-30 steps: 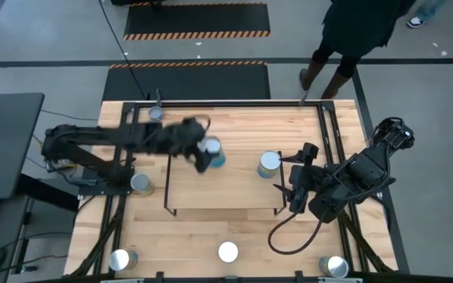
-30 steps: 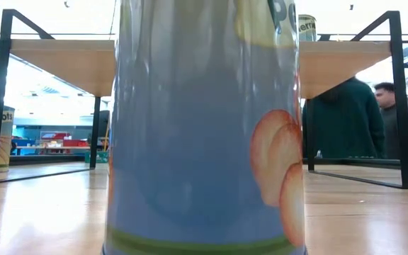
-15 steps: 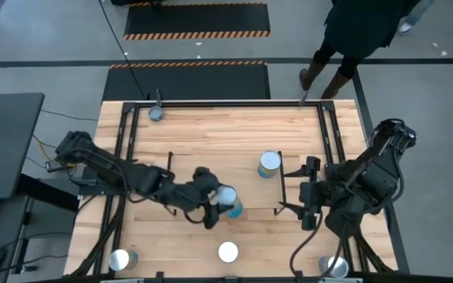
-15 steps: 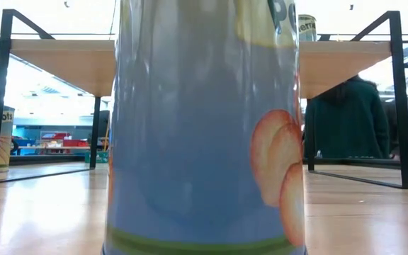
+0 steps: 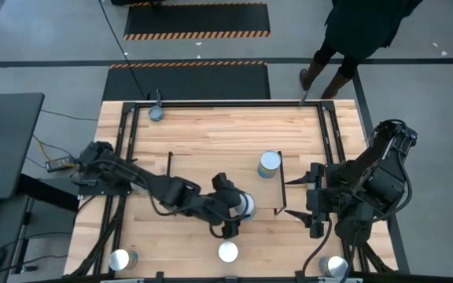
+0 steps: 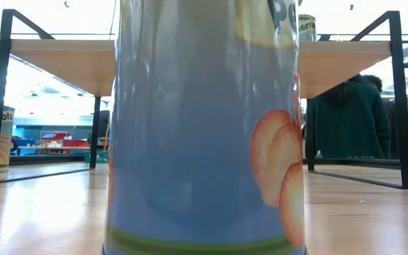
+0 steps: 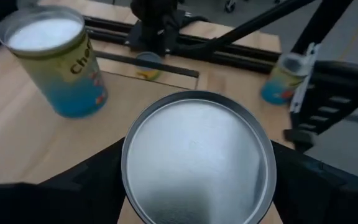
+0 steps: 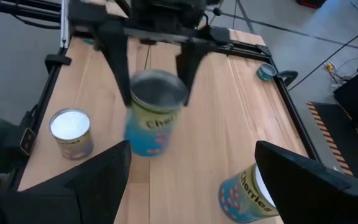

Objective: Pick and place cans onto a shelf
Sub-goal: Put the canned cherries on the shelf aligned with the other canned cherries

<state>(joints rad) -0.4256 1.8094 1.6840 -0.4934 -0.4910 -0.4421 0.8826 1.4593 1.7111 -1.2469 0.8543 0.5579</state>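
While clamped in left tool (image 5: 234,214), can (image 7: 197,165) shows shiny lid.

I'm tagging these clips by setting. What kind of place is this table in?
Probably a robotics lab or workshop hall: a grey concrete floor with hazard-striped mats, a person standing past the table's black rail frame, and a big open, brightly lit room behind the shelf.

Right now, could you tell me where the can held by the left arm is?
In the high view the can sits between the left gripper's fingers at the shelf's near edge, just beyond the can at the table's front.
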